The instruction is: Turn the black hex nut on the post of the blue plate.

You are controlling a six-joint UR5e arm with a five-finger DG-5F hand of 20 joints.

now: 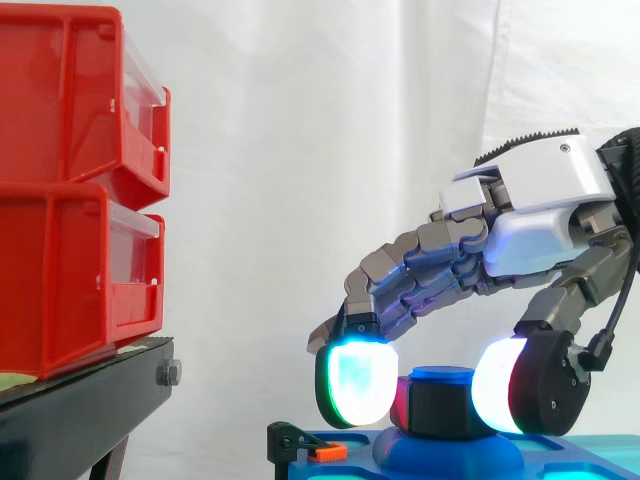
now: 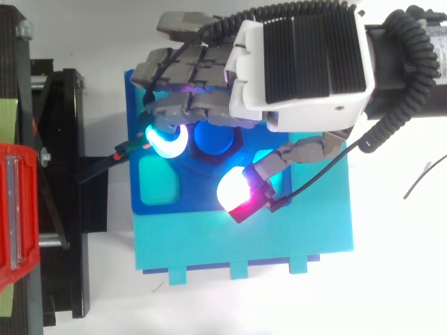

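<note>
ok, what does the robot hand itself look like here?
The robot hand has a white shell with a black ribbed panel on its back. The fingers are chains of grey metallic segments, with black housings behind the tips. Its fingertip pads are thick and rounded, glowing white to cyan with green edges; from above, one shows magenta-red.

Glossy red plastic bins (image 1: 70,190), soft white cloth curtain (image 1: 300,150), smooth blue plastic plate (image 2: 195,199), matt black hex nut (image 1: 440,408), hand (image 1: 540,215) with smooth white and grey shells, milky fingertips (image 1: 355,385)
</note>
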